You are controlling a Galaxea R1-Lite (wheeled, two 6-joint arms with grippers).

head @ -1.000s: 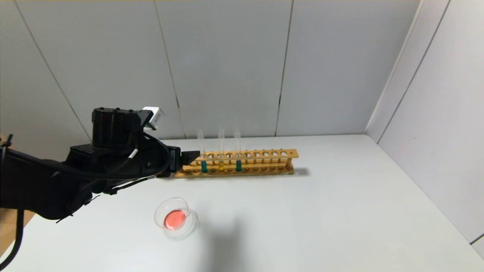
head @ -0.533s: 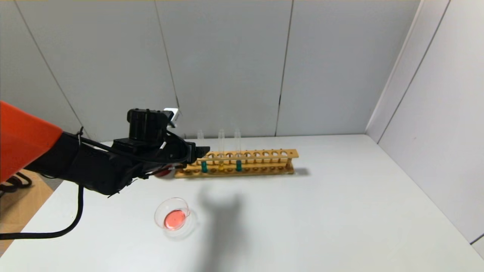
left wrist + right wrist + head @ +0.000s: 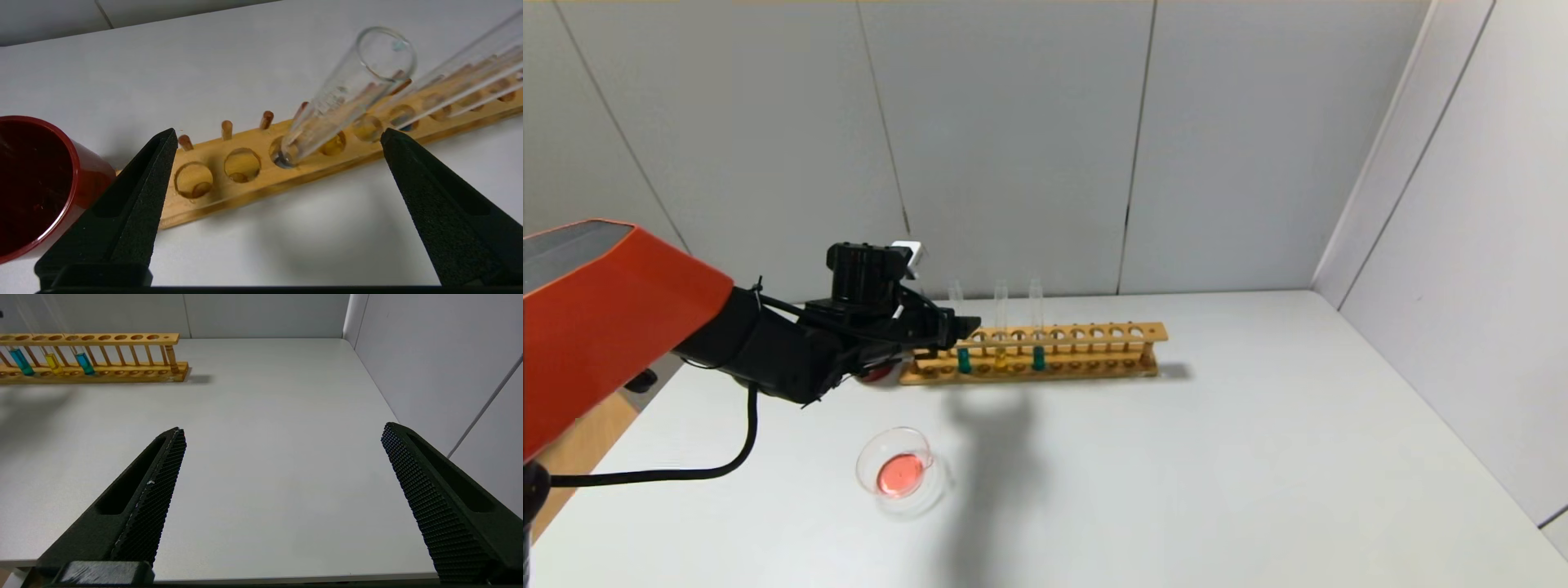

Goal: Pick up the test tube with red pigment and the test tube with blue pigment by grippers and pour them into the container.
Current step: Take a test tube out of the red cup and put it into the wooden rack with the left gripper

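Two risks are showing over the table (image 3: 1258,457). At the rack's (image 3: 1094,333) left end the left gripper (image 3: 964,328), fingers spread, is framing the teal-green tube (image 3: 964,359). It may be closing on the wrong one or knocking its neighbours. The blue tube (image 3: 1038,358) is standing four places to the right. The dish (image 3: 900,469) is holding red liquid, and no red tube is showing. Only the right wrist view is showing the right gripper (image 3: 282,430), spread and idle.

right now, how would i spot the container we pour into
Start at the long wooden rack at the back of the white table; the container sits in front of its left end, nearer the robot. Unlike the opaque red cup beside the rack, it is clear, shallow glass holding red liquid.
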